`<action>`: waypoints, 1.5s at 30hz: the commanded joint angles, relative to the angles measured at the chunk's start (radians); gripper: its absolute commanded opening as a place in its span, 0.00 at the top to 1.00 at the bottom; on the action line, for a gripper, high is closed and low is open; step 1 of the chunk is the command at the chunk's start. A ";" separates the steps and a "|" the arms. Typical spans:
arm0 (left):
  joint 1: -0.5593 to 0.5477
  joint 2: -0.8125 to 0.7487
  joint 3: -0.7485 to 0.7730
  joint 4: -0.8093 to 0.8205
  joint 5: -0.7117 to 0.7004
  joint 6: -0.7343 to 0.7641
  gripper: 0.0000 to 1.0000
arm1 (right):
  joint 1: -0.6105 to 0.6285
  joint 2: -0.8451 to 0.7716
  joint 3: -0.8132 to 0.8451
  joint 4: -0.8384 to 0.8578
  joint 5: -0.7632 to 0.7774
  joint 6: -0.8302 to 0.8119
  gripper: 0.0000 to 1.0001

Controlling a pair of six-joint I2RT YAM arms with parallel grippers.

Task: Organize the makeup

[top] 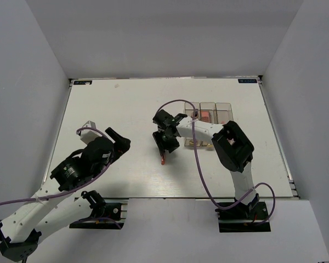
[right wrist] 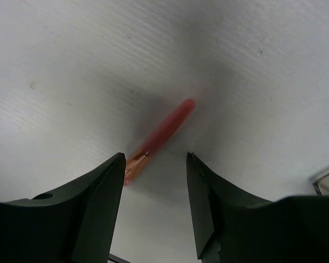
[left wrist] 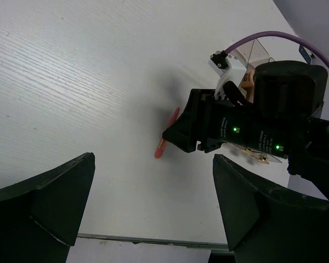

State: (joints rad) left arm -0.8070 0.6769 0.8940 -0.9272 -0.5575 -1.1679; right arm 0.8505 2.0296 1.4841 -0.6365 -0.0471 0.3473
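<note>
A thin pink stick [right wrist: 163,131] with a gold end lies on the white table. It also shows in the top view [top: 163,159] and the left wrist view [left wrist: 167,139]. My right gripper [right wrist: 154,160] hangs open just over it, and the stick's gold end is close to the left finger [right wrist: 101,192]. In the top view the right gripper [top: 165,148] is at the table's middle. My left gripper [top: 122,143] is open and empty, to the left of the stick. In its own view the left gripper [left wrist: 153,164] faces the stick. Other makeup sits in and beside the clear box [top: 223,105].
The clear three-compartment box stands right of centre, behind the right wrist. A red item [top: 204,115] lies in its middle part. Small gold-coloured pieces [top: 197,144] lie at its near side. The right arm's purple cable [top: 178,102] loops over the table.
</note>
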 commanded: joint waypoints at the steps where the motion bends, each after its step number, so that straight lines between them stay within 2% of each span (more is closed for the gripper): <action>1: 0.003 0.006 0.002 -0.004 -0.002 -0.007 0.02 | 0.018 0.020 0.036 0.001 0.042 0.033 0.46; 8: 0.003 -0.002 -0.001 -0.007 -0.010 -0.007 0.02 | 0.038 0.061 0.047 0.003 0.089 0.035 0.47; 16: 0.003 -0.010 -0.006 -0.006 -0.016 -0.007 0.02 | 0.051 0.084 0.041 0.011 0.165 -0.004 0.56; 22: 0.003 -0.010 -0.023 0.014 -0.005 -0.006 0.02 | 0.044 0.093 0.028 0.015 0.156 -0.042 0.73; 26: 0.003 -0.014 -0.029 0.021 -0.004 -0.004 0.02 | 0.038 0.081 0.034 0.023 0.075 -0.155 0.98; 27: 0.003 -0.016 -0.033 0.024 -0.002 -0.006 0.02 | 0.032 0.074 0.039 0.018 0.060 -0.175 1.00; 33: 0.003 -0.022 -0.047 0.062 0.004 0.011 0.02 | -0.030 0.003 0.128 -0.002 -0.205 -0.336 1.00; 36: 0.003 -0.020 -0.056 0.096 0.014 0.033 0.02 | -0.065 -0.052 0.194 -0.026 -0.257 -0.413 1.00; 41: 0.003 0.007 -0.078 0.160 0.051 0.071 0.02 | -0.152 -0.176 0.242 -0.002 -0.208 -0.459 1.00; 45: 0.003 0.027 -0.092 0.215 0.068 0.097 0.02 | -0.238 -0.238 0.269 0.015 -0.047 -0.461 1.00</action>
State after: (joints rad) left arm -0.8070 0.6945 0.8135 -0.7738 -0.5125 -1.1076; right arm 0.6693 1.8679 1.7115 -0.6445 -0.2001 -0.0780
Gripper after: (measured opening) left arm 0.977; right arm 0.146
